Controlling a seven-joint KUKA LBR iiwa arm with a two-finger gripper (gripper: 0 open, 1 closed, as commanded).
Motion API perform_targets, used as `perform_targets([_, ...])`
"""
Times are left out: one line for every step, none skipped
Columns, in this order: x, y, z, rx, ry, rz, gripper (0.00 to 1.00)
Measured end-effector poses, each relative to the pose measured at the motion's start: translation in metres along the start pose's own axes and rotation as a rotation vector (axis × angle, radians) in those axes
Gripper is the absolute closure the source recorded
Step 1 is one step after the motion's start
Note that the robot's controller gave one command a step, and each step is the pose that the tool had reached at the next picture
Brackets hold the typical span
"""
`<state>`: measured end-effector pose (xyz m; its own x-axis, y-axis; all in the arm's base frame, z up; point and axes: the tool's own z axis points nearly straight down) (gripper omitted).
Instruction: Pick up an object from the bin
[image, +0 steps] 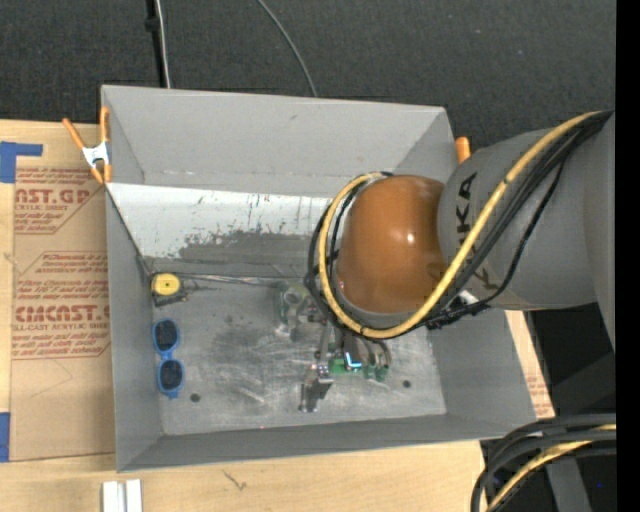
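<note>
Bin floor (230, 350) scuffed grey | blue sunglasses (167, 355) left | dark carpet (420, 50) beyond

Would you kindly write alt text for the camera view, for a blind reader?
The arm's claw hangs over the front middle of the grey bin; a small yellow disc and blue sunglasses lie along its left side.

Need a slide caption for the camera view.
Gripper low in the grey bin; blue sunglasses and a yellow disc lie left.

Grey metal bin (240, 365) with yellow round thing (166, 286), blue sunglasses (167, 357).
</note>
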<state>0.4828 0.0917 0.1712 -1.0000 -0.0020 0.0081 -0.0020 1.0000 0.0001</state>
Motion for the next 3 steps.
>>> perform_targets([-0.002, -0.042, 0.093, 0.0, -0.024, -0.198, 0.0])
perform_targets([-0.023, -0.134, 0.086, 0.005, -0.011, -0.235, 0.0])
perform_targets([-0.048, -0.193, 0.097, 0.003, -0.015, -0.513, 0.0])
